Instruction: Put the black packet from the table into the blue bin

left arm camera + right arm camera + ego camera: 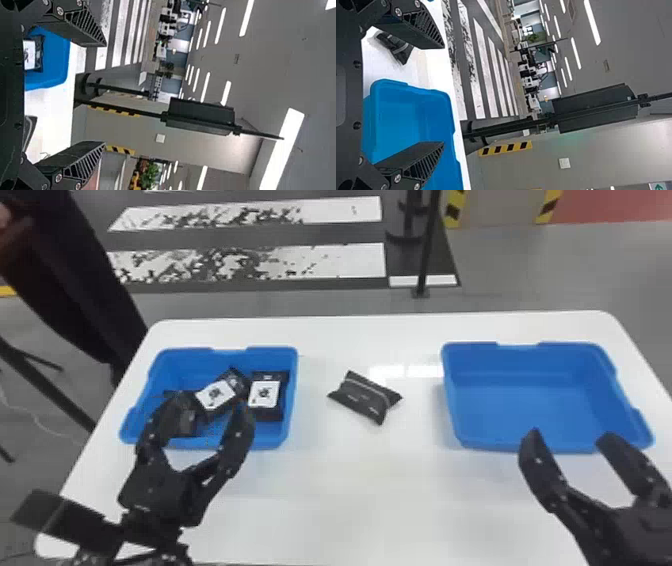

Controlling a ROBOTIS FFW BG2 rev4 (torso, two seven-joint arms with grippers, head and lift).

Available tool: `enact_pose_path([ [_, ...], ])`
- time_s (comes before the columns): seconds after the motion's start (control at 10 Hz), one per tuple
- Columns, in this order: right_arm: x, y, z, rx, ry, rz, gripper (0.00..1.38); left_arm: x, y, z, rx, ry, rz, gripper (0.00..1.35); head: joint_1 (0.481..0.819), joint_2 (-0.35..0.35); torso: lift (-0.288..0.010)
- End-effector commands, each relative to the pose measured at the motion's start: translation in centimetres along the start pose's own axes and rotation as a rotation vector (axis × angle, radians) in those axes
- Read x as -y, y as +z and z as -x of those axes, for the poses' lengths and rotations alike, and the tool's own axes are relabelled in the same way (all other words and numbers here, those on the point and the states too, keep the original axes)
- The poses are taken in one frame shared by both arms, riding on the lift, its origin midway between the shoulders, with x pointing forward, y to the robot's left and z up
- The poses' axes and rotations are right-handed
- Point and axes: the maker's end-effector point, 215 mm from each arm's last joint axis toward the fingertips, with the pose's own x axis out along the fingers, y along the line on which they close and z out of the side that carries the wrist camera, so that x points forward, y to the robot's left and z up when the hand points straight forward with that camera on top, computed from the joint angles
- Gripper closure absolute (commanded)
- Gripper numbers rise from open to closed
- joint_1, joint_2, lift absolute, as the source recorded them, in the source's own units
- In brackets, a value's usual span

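We see a black packet mid-frame, our left gripper and right gripper, empty jaws wide open, partly hiding a packet-holding blue plastic bin left and a deep blue bin right.

on table: left bin | packet between bins | right bin | inside left bin: packets

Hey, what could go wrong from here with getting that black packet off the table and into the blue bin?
Two blue bins are out, so the loose packet could end up in the wrong one: the left bin holds packets, the right bin is empty. The left gripper hovers over the left bin, so a dip there might snag those packets. The loose packet lies askew, so a poorly lined-up grasp could twist it.
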Motion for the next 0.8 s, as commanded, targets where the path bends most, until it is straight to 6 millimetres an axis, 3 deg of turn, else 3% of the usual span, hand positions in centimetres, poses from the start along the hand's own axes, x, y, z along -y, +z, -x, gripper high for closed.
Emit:
enact_pose_path([
  [0.0, 0.0, 0.0, 0.0, 0.000, 0.000, 0.000, 0.15, 1.3, -1.6, -1.7, -0.031, -0.059, -0.029, 0.15, 0.695, 0.041, -0.110],
  [0.5, 0.0, -0.1, -0.1, -0.001, 0.001, 0.004, 0.15, 6.4, -7.8, -8.7, -0.157, -0.242, -0.139, 0.15, 0.695, -0.066, -0.110],
  [0.7, -0.1, -0.3, -0.3, -0.002, 0.002, 0.006, 0.15, 8.9, -11.3, -11.9, -0.255, -0.333, -0.192, 0.16, 0.695, -0.107, -0.110],
])
